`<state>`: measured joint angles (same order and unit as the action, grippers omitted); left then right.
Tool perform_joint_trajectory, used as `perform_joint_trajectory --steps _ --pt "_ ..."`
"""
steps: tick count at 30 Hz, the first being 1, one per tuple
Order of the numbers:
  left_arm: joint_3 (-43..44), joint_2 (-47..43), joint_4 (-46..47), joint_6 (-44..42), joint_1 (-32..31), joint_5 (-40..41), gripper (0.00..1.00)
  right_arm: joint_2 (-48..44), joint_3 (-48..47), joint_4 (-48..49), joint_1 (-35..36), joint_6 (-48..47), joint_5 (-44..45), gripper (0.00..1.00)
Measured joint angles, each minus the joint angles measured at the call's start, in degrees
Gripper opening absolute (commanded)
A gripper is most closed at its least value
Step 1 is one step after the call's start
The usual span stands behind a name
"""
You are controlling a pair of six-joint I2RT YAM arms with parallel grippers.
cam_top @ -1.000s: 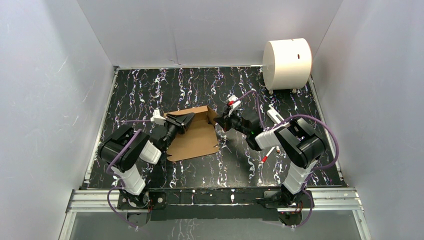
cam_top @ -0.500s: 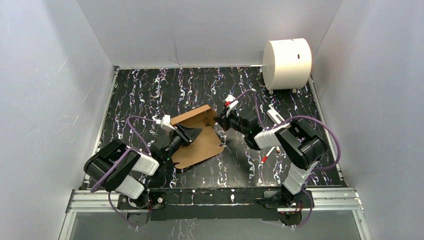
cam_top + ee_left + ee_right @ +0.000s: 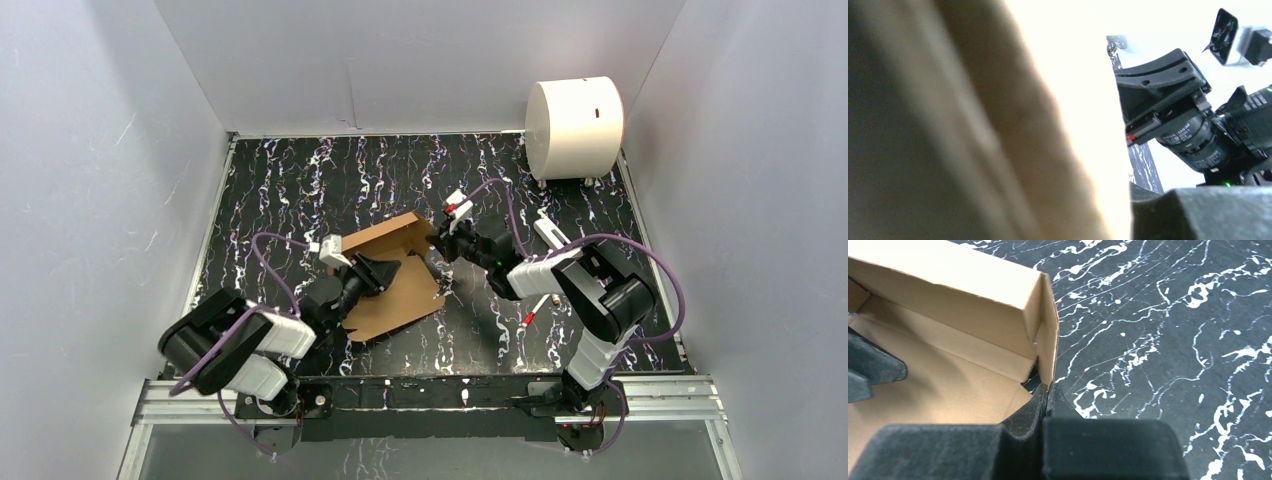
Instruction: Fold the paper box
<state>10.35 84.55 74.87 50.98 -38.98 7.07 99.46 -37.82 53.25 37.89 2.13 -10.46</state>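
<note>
The paper box (image 3: 398, 280) is a brown cardboard piece lying on the black marbled table, with its far wall and right side flap raised. My left gripper (image 3: 377, 272) reaches over the box's left part with its fingers spread, held above the inner floor. In the left wrist view blurred cardboard (image 3: 973, 130) fills the left, with one of my fingers (image 3: 1198, 215) at the bottom right. My right gripper (image 3: 437, 243) is shut on the upright right flap (image 3: 1049, 345), pinching its lower edge between the pads (image 3: 1040, 402).
A large white cylinder (image 3: 573, 114) stands at the far right corner. White walls enclose the table on three sides. A small red-tipped white object (image 3: 530, 317) lies beside the right arm. The right arm's wrist (image 3: 1188, 135) shows in the left wrist view.
The left arm has drawn back toward the near left. The box has turned and its far wall stands higher. The right gripper stayed in place, still pinching the flap.
</note>
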Motion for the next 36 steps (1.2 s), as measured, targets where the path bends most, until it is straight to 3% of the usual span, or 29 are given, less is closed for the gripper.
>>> perform_joint_trajectory --steps 6,12,18,25,29,36 --pt "-7.6 -13.9 -4.5 0.5 -0.7 4.2 0.47 -0.5 0.0 -0.9 2.3 0.2 0.3 0.00" --pt "-9.4 -25.4 -14.1 3.6 -1.0 7.0 0.55 -0.6 0.0 -0.9 4.3 0.2 1.3 0.00" --pt "-9.8 -33.7 -19.9 4.4 -1.0 5.1 0.58 -2.1 0.0 -1.5 5.6 0.2 4.0 0.00" --pt "-9.8 -49.7 -29.6 5.9 -1.2 3.5 0.71 -5.9 0.0 -2.3 6.9 0.3 6.9 0.00" --pt "-9.8 -54.0 -33.1 8.0 -1.3 2.8 0.73 -6.9 0.0 -2.8 7.3 0.7 8.4 0.00" --pt "-9.8 -53.6 -40.9 5.2 -1.3 -0.6 0.77 -6.9 -0.3 -7.6 8.0 2.9 13.2 0.00"
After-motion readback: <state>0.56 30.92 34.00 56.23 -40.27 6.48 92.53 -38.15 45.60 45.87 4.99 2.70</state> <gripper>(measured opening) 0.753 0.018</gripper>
